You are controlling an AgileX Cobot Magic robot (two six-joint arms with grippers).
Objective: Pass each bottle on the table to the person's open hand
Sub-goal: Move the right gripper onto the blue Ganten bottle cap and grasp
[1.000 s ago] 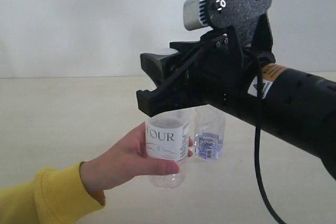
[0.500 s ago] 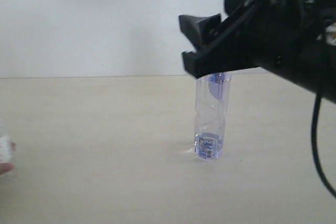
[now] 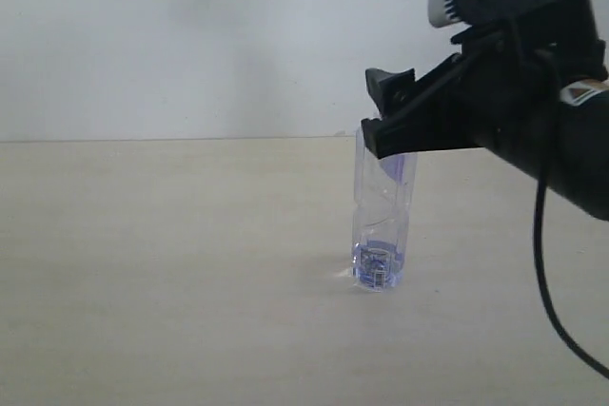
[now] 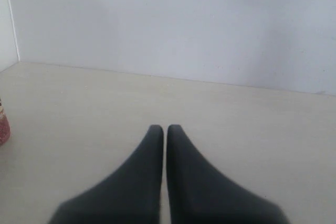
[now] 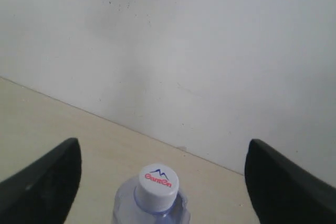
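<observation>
The person's hand and the small bottle have left the exterior view, and the black right claw (image 3: 385,106) has shifted rightward. Its jaws are spread wide and empty by the white cap (image 5: 157,181) of the tall clear blue-tinted plastic bottle (image 3: 381,225). The bottle stands upright on the pale beige wood-grain table (image 3: 143,282), with bare tabletop all around. The black left claw (image 4: 164,128) is closed on nothing. A red bottle base (image 4: 2,128) shows at its view's edge.

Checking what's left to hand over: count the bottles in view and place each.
2. A tall blue-tinted bottle stands on the table, its cap near the open right gripper. A red base, likely another bottle, shows at the left wrist view's edge. More may be hidden.
</observation>
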